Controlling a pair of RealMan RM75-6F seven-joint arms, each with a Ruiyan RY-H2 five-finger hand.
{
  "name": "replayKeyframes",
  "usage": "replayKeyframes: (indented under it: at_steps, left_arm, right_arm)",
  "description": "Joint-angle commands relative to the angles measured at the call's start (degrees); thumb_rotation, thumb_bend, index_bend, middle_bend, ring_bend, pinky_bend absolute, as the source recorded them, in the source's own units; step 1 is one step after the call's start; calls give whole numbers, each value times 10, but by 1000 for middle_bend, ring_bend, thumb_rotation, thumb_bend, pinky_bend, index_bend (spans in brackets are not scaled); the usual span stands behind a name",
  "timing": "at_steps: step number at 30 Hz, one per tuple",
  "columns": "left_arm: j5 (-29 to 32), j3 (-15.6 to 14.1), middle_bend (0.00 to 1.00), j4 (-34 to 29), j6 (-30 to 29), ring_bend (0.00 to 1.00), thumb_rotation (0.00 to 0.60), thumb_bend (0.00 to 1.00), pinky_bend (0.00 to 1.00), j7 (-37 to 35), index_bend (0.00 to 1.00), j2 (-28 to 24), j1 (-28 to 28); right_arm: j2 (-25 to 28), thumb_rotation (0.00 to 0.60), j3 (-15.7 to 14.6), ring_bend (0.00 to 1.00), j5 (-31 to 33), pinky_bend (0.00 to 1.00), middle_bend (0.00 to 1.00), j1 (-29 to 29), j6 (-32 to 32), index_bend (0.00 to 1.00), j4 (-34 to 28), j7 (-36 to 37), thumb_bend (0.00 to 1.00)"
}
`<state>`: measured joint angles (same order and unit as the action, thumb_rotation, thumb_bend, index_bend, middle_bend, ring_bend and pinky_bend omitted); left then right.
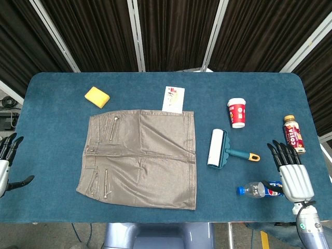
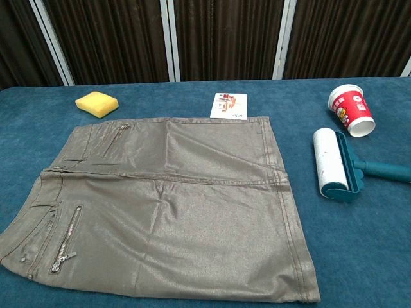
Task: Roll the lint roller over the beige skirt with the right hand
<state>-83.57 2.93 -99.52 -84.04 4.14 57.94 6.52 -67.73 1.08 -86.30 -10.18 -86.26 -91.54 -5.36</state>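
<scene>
One beige skirt [image 2: 173, 205] is spread flat nearest the camera in the chest view, its hem to the right and its zipped waistband to the left. It is carried by one blue-covered bench [image 1: 46, 93].

One lint roller [image 1: 222, 149] is seen lying just beside the skirt's right edge, apart from it, its white roll toward the skirt and its teal handle with an orange tip pointing right.

One red and white paper cup [image 1: 237, 112] is laid on its side beyond the roller. One brown drink bottle [image 1: 293, 134] is placed near the right edge, and one clear bottle with a blue cap [image 1: 257, 190] is laid on its side at the near right. One yellow sponge [image 1: 97, 97] is set beyond the skirt's left corner, and one printed card [image 1: 173, 99] is touching the skirt's far edge.

The right hand [image 1: 290, 171] is held over the near right of the bench, back upward, its fingers [image 1: 277, 151] extended and apart, holding nothing, near the roller's handle but apart from it. The left hand [image 1: 8, 161] is seen at the left edge, off the bench, its fingers apart and empty.
</scene>
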Motion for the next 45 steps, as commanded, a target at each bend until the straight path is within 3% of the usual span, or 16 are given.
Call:
replayKeyframes:
  at_steps: [1, 8, 12, 21, 30, 45]
  left_arm:
    - [-1, -1, 0, -1, 0, 0, 600, 0, 0, 0, 0, 0, -1]
    - [0, 0, 0, -1, 0, 0, 600, 0, 0, 3, 0, 1, -1]
    - [1, 0, 0, 0, 6, 0, 600, 0, 0, 12, 0, 6, 3]
    - [35, 9, 0, 11, 29, 0, 600, 0, 0, 40, 0, 18, 13]
    - [58, 15, 0, 23, 44, 0, 600, 0, 0, 49, 0, 27, 19]
    - [74, 18, 0, 26, 52, 0, 600, 0, 0, 62, 0, 35, 24]
  right_arm:
    - [0, 600, 1, 0, 0, 0, 0, 3, 5, 0, 3, -1, 0]
    - [-10, 600, 1, 0, 5, 0, 0, -9, 43, 0, 15, 2, 0]
    - [-23, 600, 7, 0, 36, 0, 0, -50, 133, 0, 31, -23, 14]
    - [-116, 600, 49, 0, 124, 0, 93, -132, 269, 52, 157, -91, 287]
    - [-195, 600, 50, 14, 127, 25, 134, -155, 292, 97, 260, -80, 343]
    - [-235, 600, 51, 48, 127, 58, 171, -171, 313, 137, 341, -58, 380]
